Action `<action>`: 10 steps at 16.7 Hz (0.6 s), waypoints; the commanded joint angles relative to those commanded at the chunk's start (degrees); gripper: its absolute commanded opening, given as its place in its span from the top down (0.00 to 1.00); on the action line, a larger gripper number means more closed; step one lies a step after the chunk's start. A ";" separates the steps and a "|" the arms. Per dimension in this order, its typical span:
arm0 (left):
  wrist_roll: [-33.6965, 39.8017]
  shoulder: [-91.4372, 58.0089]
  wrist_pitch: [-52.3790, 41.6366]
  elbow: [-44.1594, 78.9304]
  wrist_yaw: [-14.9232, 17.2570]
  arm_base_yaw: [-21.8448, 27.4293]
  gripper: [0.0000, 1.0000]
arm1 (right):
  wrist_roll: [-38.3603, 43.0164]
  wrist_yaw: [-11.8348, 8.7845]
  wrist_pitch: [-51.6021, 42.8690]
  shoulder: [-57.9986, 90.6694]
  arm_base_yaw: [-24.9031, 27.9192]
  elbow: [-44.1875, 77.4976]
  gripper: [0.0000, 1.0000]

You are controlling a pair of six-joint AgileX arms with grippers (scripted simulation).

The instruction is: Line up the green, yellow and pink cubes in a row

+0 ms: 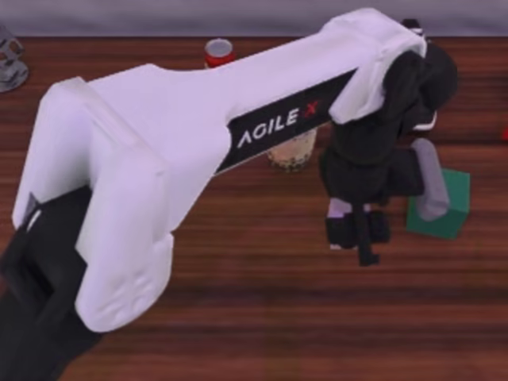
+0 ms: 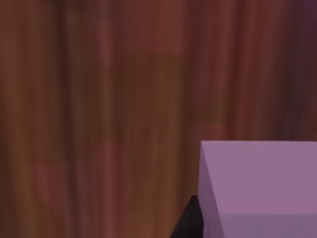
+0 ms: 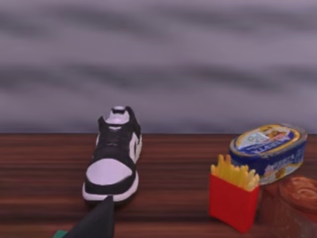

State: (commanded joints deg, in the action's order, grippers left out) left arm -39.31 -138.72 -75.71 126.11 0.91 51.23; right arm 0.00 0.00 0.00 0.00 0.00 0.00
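Left claw (image 1: pixel 355 230) reaches across the desk (image 1: pixel 254 317) w/ the pink cube (image 1: pixel 339 209) between its fingers, apparently clamped, just beside the green cube (image 1: pixel 439 205) at desk's right. Yellow cube not in sight. Right claw: can't tell its state.
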 joint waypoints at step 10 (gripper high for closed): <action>0.26 -2.24 11.56 -9.65 0.03 0.09 1.00 | 0.00 0.00 0.00 0.00 0.00 0.00 0.00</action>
State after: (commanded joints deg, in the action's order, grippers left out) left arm -39.05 -140.97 -64.15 116.46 0.94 51.33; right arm 0.00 0.00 0.00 0.00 0.00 0.00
